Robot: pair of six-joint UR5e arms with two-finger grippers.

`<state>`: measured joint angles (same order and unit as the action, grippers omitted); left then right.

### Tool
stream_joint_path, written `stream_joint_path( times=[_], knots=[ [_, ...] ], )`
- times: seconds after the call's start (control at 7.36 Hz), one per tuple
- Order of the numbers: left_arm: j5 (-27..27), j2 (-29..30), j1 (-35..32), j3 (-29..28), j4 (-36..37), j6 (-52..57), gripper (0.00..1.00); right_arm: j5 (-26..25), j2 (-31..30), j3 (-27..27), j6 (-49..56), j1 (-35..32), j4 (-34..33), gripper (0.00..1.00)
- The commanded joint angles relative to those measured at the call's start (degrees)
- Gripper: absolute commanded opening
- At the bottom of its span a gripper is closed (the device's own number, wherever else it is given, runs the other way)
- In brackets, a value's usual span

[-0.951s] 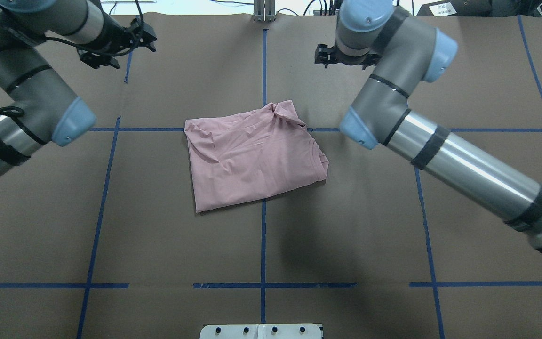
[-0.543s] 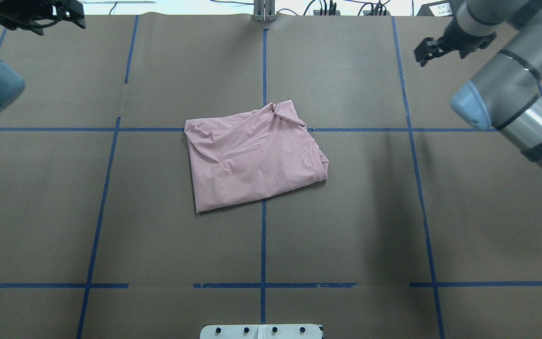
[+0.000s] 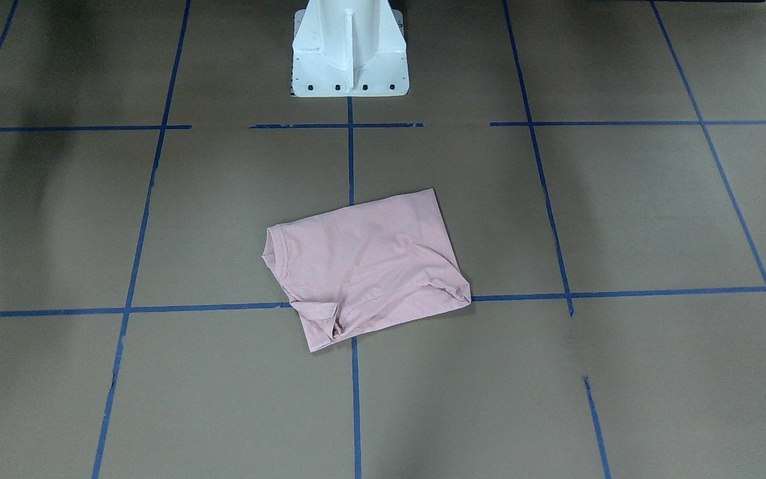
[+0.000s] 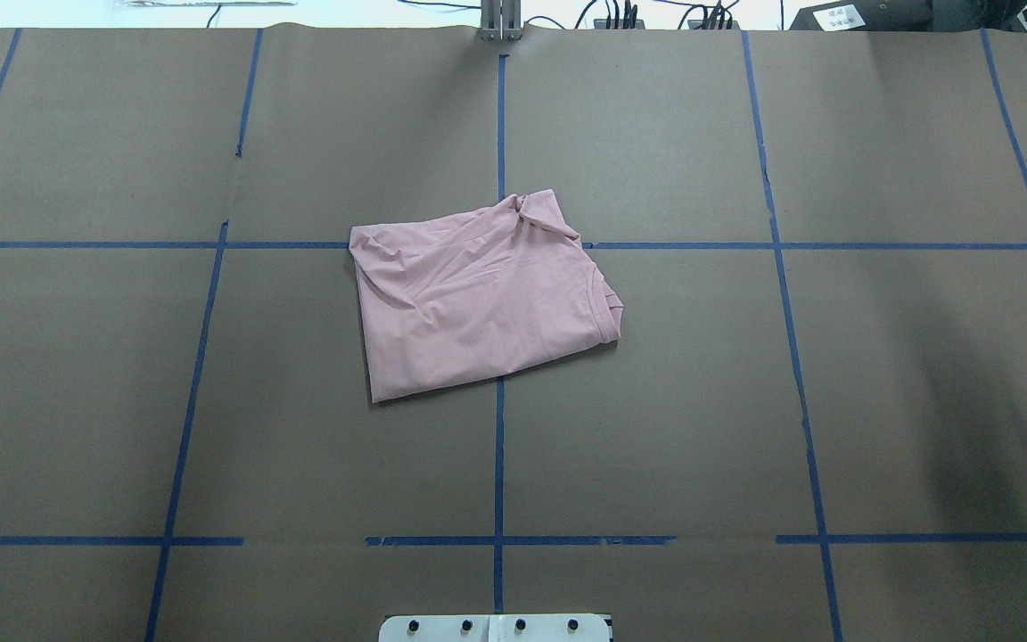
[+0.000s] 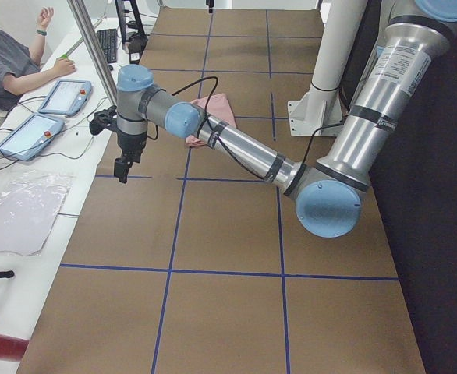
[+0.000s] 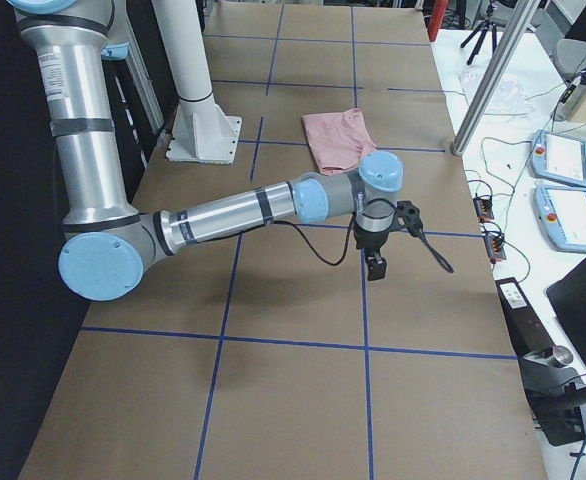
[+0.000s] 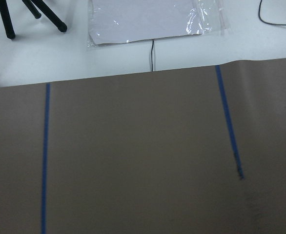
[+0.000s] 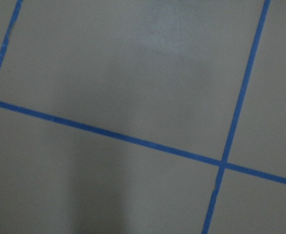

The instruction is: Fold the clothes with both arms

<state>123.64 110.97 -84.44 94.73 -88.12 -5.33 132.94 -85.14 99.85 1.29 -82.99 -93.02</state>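
Hovering with the black two-finger left gripper [image 5: 122, 173] pointing down at a slight tilt above the brown paper table cover [image 4: 656, 428], at the end of the grey tubular left arm [image 5: 244, 152] with light blue joint caps, reaching out across the table. Hanging high above the blue tape grid lines [image 4: 77, 244], close to the paper's edge on the operators' side, with the wrist camera looking onto that edge and a clear plastic sleeve [image 7: 153, 19] on the white tabletop beyond. Showing too little from the side to tell whether the jaws are standing wide or narrow. Hovering likewise with the black two-finger right gripper [image 6: 375, 268], pointing down from the grey tubular right arm [image 6: 233, 215], above the paper and near a tape crossing; again not possible to tell how far the jaws are standing apart. Lying well apart from both grippers, between them along the table's length and touching neither: the pale pink short-sleeved cotton T-shirt [image 4: 478, 303], folded into a skewed rectangle, flat on the paper, straddling a tape crossing, showing its ribbed neckline at the edge toward the right gripper and bunching at the corner farthest from the white metal base pedestal [image 3: 350, 60].
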Motion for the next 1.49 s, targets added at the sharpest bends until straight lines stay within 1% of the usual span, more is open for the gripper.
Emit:
stream_joint_path(
  times=[0.0, 0.14, 0.27, 0.41, 0.54, 0.68, 0.82, 0.95, 1.09, 1.36],
  knots=[
    [8.6, -9.5, -5.7, 0.3, 0.2, 18.8, 1.00, 3.8, -8.3, 2.2, 5.9, -5.3, 0.3, 1.00],
    [9.3, -14.8, -5.6, 1.5, -4.7, 18.9, 1.00, 2.2, -7.7, 2.3, 5.4, -5.3, 0.6, 1.00],
    [7.9, -16.9, -5.5, -0.4, -9.3, 19.3, 1.00, 1.6, -8.6, 1.7, 5.1, -5.3, 0.6, 1.00],
    [4.8, -17.2, -5.4, -1.2, -10.6, 19.0, 1.00, 1.7, -8.5, -0.9, 4.7, -5.3, 0.5, 1.00],
    [3.2, -17.8, -5.4, -2.2, -9.1, 19.0, 1.00, 2.4, -8.5, -2.1, 4.5, -5.3, 0.3, 1.00],
    [3.5, -17.3, -5.4, -3.1, -2.5, 19.2, 1.00, 2.6, -8.6, -2.3, 4.1, -5.3, 0.3, 1.00],
    [5.3, -17.5, -5.5, -2.1, 1.8, 19.0, 1.00, 2.7, -8.5, -2.9, 3.2, -5.3, 0.4, 1.00],
    [10.0, -18.3, -5.6, -2.3, 4.1, 18.7, 1.00, 2.7, -8.5, -2.9, 3.2, -5.3, 0.4, 1.00],
    [12.1, -20.1, -5.5, -2.4, 4.2, 18.7, 1.00, 2.7, -8.5, -3.0, 3.2, -5.3, 0.4, 1.00],
    [11.5, -21.7, -5.4, -3.1, 3.6, 18.8, 1.00, 2.7, -8.4, -3.1, 3.2, -5.3, 0.4, 1.00]
  ],
)
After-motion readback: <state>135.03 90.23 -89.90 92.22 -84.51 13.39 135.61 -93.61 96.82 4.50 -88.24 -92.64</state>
